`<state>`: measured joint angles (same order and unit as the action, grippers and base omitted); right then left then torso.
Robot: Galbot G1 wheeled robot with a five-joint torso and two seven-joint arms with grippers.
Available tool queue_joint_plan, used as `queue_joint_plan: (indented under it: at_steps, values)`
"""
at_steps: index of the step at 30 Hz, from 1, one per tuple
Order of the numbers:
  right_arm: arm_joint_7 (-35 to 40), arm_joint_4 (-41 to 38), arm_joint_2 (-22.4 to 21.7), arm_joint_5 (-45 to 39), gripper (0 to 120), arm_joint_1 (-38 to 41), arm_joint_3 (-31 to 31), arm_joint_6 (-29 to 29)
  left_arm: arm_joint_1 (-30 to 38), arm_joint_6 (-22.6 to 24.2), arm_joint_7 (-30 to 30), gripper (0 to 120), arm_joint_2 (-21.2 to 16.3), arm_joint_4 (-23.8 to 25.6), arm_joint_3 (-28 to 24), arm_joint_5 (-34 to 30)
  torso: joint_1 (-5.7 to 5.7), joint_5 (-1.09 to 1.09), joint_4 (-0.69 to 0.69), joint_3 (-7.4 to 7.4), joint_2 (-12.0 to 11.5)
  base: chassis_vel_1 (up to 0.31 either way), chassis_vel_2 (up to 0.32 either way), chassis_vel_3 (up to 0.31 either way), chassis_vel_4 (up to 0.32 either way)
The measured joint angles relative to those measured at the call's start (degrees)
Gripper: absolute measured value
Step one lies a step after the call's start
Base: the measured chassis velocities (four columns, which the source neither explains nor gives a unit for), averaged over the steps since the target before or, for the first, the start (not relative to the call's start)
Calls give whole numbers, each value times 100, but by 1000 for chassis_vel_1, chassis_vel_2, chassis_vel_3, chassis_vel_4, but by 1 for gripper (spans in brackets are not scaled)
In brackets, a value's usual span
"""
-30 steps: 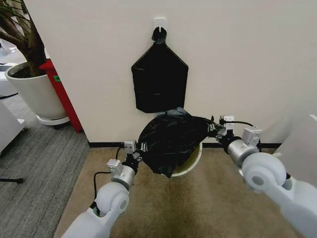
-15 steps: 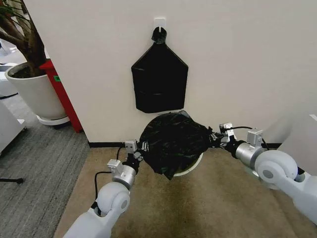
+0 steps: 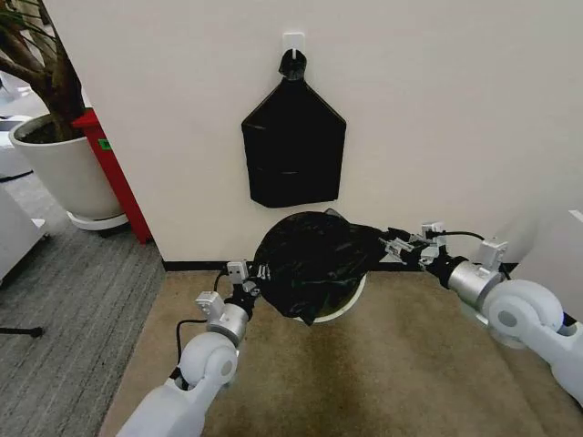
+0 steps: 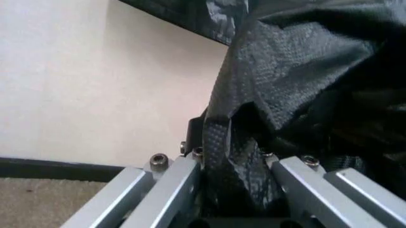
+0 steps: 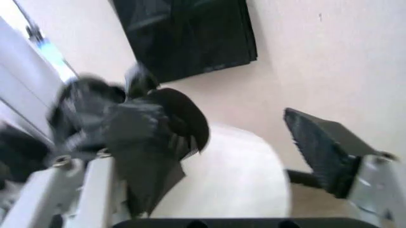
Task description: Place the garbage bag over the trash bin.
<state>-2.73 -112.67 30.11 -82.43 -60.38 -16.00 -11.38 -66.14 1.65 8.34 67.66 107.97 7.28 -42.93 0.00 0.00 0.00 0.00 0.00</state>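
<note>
Garbage bag (image 3: 314,264) was held stretched over the trash bin (image 3: 351,300) against the wall, pinched by the left claw (image 3: 258,276), but the wide-open right claw (image 3: 393,244) risked it slipping off.

We see tan short-pile carpet floor (image 3: 383,364). On it sits the small round white plastic trash bin (image 3: 351,305). Grey carpet (image 3: 64,291) carries the large white plant pot (image 3: 59,168).

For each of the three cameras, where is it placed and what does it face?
Head: up high, looking down at the garbage bag over the trash bin; both arms show.
Left wrist: behind the left gripper, clamped on bag film.
Right wrist: behind the open right gripper, facing the bin.
Shared: every view shows the bag.
</note>
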Motion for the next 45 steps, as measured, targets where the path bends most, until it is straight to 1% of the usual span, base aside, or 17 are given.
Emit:
queue_joint_plan:
  at_steps: [3, 4, 5, 7, 9, 12, 17, 21, 23, 27, 32, 35, 37, 39, 41, 42, 45]
  values:
    - [191, -113, 96, -560, 81, -102, -247, -202, 14, -18, -23, 3, -3, -72, 7, -9, 0, 1, 1, 0, 0, 0, 0, 0, 0]
    - [399, -246, 157, -869, 88, -198, -427, -311, 25, -21, -32, 3, -3, -113, 9, -11, 0, -1, 1, 0, 0, 0, 0, 0, 0]
    - [399, -246, 157, -869, 88, -198, -427, -311, 25, -21, -32, 3, -3, -113, 9, -11, 0, -1, 1, 0, 0, 0, 0, 0, 0]
    - [778, -472, 255, -1369, 96, -349, -696, -482, 41, -22, -58, 3, -4, -161, 11, -33, 0, 0, 0, 0, 0, 0, 0, 0, 0]
    - [1069, -650, 356, -1858, 99, -505, -951, -673, 52, -22, -85, 3, -5, -195, 12, -67, 0, -1, 1, 0, 0, 0, 0, 0, 0]
    - [1480, -786, 505, -2327, 100, -647, -1143, -958, 53, -22, -147, 3, -16, -215, 15, -100, 0, -1, 0, 0, 0, 0, 0, 0, 0]
    - [1997, -685, 756, -2712, 100, -540, -1140, -1084, 40, -45, -255, 3, -34, -194, 15, -178, 0, 0, 1, 0, 0, 0, 0, 0, 0]
    - [2217, -531, 914, -2878, 100, -481, -1126, -1171, 39, -94, -353, 3, -50, -165, 14, -231, 0, 0, 0, 0, 0, 0, 0, 0, 0]
    - [2557, -471, 1041, -3096, 100, -433, -1146, -1223, 39, -110, -394, 3, -61, -161, 14, -261, 0, 0, 0, 0, 0, 0, 0, 0, 0]
    - [3453, -378, 1388, -3878, 100, -232, -1298, -1326, 52, -125, -442, 3, -64, -175, 30, -367, 0, -1, 1, 0, 0, 0, 0, 0, 0]
    - [3868, -324, 1652, -4388, 100, -169, -1411, -1346, 53, -110, -447, 3, -53, -202, 31, -440, 0, 0, 1, 0, 0, 0, 0, 0, 0]
    - [3893, -382, 1721, -4513, 100, -206, -1474, -1385, 54, -93, -445, 3, -50, -213, 33, -481, 0, 0, 1, 0, 0, 0, 0, 0, 0]
    - [3669, -500, 1740, -4422, 100, -316, -1513, -1452, 55, -43, -440, 3, -51, -224, 35, -539, 0, -1, 1, 0, 0, 0, 0, 0, 0]
    - [3193, -580, 1693, -4091, 100, -448, -1521, -1478, 55, -7, -442, 3, -57, -236, 32, -552, 0, 0, 1, 0, 0, 0, 0, 0, 0]
    - [2410, -637, 1625, -3714, 100, -613, -1562, -1503, 53, 42, -441, 3, -57, -260, 19, -590, 0, -1, 0, 0, 0, 0, 0, 0, 0]
    - [2410, -637, 1625, -3714, 100, -613, -1562, -1503, 53, 42, -441, 3, -57, -260, 19, -590, 0, -1, 0, 0, 0, 0, 0, 0, 0]
    - [1935, -675, 1608, -3568, 100, -725, -1649, -1466, 55, 107, -413, 3, -48, -338, 11, -621, 0, 0, 0, 0, 0, 0, 0, 0, 0]
